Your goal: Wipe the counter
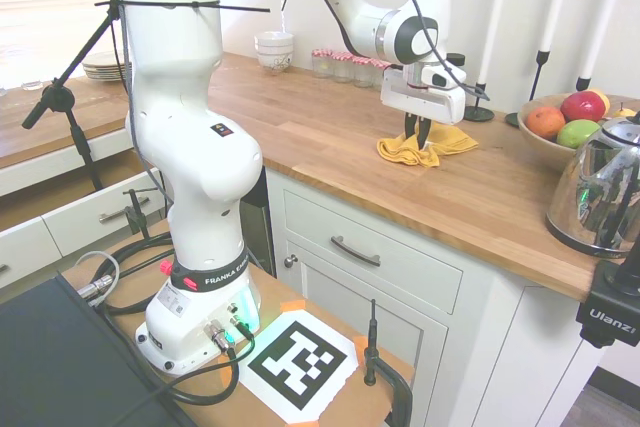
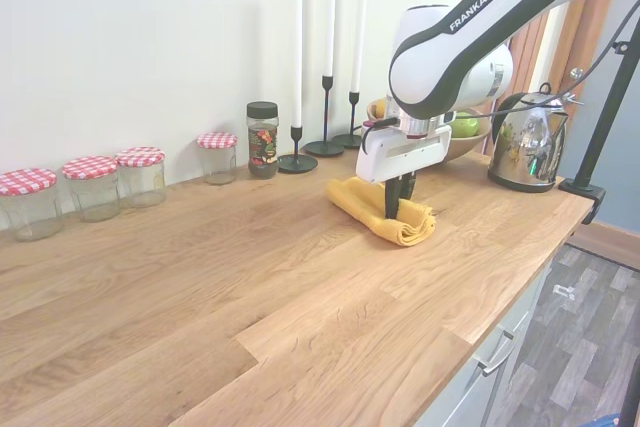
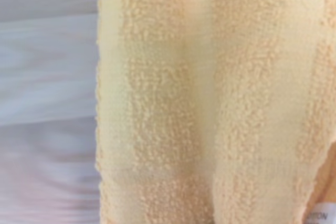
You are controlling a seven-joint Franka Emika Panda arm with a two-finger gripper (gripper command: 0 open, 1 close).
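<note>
A crumpled yellow cloth [image 1: 424, 146] [image 2: 381, 210] lies on the warm-brown wooden counter [image 1: 330, 127] [image 2: 200, 277]. My gripper [image 1: 416, 134] [image 2: 397, 209] points straight down into the cloth, its dark fingers close together and shut on a fold of it, pressing it against the wood. The wrist view is filled with the cloth's yellow terry weave [image 3: 210, 98], with a pale strip of counter [image 3: 47, 103] beside it.
Glass jars with red checked lids [image 2: 95, 185] and a spice jar [image 2: 263, 139] line the wall. Black candlesticks [image 2: 325, 145], a fruit bowl [image 1: 565, 127] and a shiny kettle [image 1: 605, 187] stand near the cloth. White bowls [image 1: 274, 50] sit further back.
</note>
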